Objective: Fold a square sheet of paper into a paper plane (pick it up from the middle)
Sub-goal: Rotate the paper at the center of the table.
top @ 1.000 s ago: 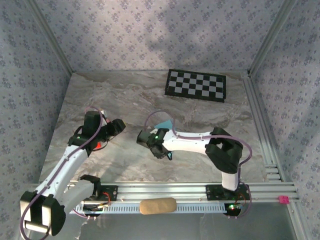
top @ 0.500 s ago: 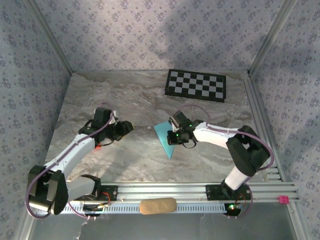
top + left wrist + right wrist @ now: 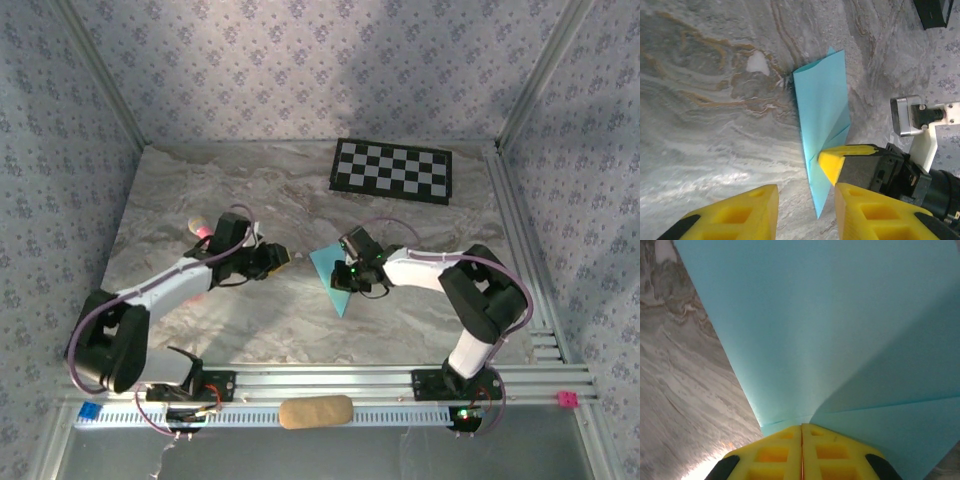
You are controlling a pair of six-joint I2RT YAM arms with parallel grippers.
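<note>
from above: pinching the light blue sheet of paper (image 3: 328, 272) with the right gripper (image 3: 343, 278), jaws clamping down on the paper's right side. lying as a creased, pointed shape on the marble table (image 3: 250, 190), with the checkerboard mat (image 3: 392, 170) sitting well beyond the paper's far edge. hovering the left gripper (image 3: 276, 258) just left of the paper, apart from it. from the left wrist: looking past the left gripper (image 3: 805, 200), fingers standing apart and gripping nothing, just short of the paper's (image 3: 821, 105) pointed end; showing the right gripper (image 3: 832, 159) biting the paper's right side beside a diagonal crease. from the right wrist: pressing the yellow fingers (image 3: 835, 455) together with no gap, the paper (image 3: 815, 315) rising into them. judging the step in hand as steadying the paper for the next fold: probably calling for holding the pinch firm and low, bringing the left gripper in flat and slowly, and avoiding shoving the thin sheet into a buckle. leaving bare marble left of and nearer than the paper; judging the two grippers crowding at the paper as the tightest limit, not the table edges.
</note>
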